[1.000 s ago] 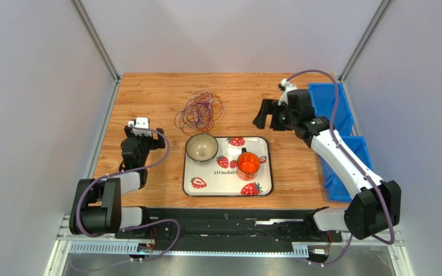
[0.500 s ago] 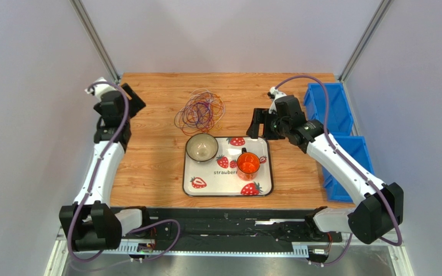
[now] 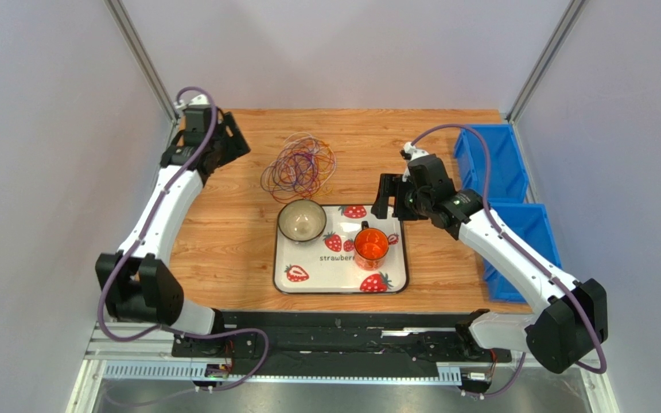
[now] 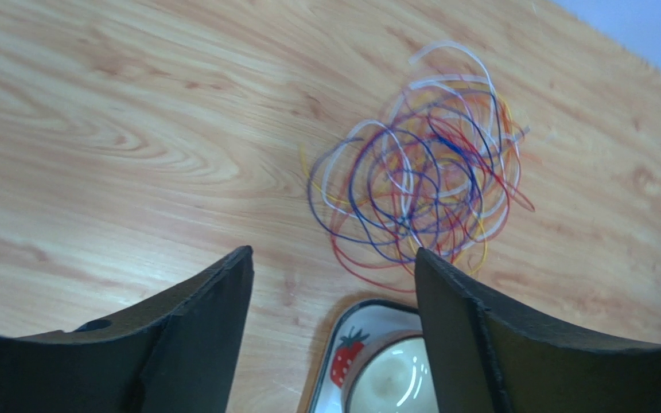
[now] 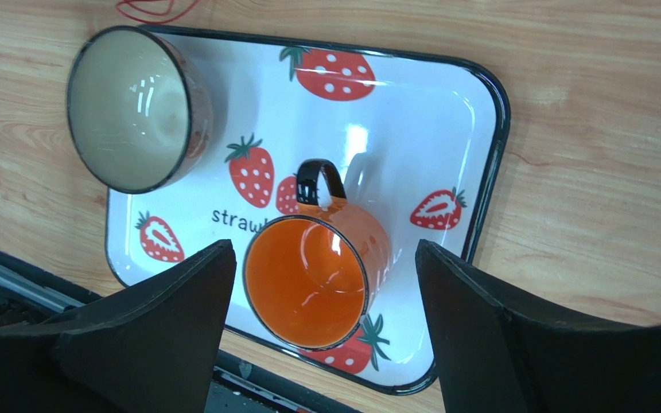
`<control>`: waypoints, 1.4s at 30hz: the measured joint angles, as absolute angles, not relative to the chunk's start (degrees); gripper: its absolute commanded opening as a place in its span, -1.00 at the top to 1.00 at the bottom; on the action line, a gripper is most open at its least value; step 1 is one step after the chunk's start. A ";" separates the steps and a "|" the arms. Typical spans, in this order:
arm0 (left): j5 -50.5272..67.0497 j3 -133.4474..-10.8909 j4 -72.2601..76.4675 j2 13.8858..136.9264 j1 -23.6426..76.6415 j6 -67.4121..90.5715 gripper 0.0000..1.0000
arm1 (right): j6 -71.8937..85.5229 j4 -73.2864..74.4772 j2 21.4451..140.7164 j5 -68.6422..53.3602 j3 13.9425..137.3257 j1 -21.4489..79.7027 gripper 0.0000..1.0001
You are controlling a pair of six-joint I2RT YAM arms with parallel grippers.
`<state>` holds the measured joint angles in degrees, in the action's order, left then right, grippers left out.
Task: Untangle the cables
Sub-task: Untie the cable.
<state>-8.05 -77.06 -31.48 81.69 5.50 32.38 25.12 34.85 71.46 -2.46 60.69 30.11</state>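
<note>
The left gripper [image 4: 332, 258] has its jaws spread wide with nothing between them. It hangs over the far left part of the table [image 3: 230, 232], tilted so that its camera looks across at the cables [image 4: 420, 163]. The pose reads as lining up: the open jaws frame the near side of the tangle, which lies just beyond them, untouched. The cables sit in one loose round heap of thin loops, purple, red, yellow and pale, flat on the bare wood at the far middle of the table. They lie just behind the tray [image 3: 342, 274] and near the bowl [image 3: 301, 220] on its far left corner, and one red loop reaches almost to the tray's rim. No loop is drawn out of the heap, so the untangling looks not yet begun.

The right gripper [image 5: 323, 249] is also wide open and empty. It hovers by the far right corner of the tray, angled down, with the orange mug [image 5: 312, 280] framed between its jaws in the wrist view. It is apart from the heap, probably so the two arms can take it from opposite sides. Bowl and mug stand upright and apart; a low sweep toward the heap could clip the bowl
</note>
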 measured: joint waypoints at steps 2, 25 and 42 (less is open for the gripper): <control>-8.60 -80.60 -32.32 85.62 9.41 30.55 -0.43 | 25.39 34.89 72.05 -1.39 59.96 30.11 -0.63; -13.39 -113.03 -40.93 123.42 28.08 20.38 -0.20 | 30.46 22.02 72.27 8.29 44.88 30.09 -0.68; -13.61 -114.21 -40.75 129.36 29.28 20.60 0.11 | 28.99 20.73 71.92 9.15 45.58 30.09 -0.67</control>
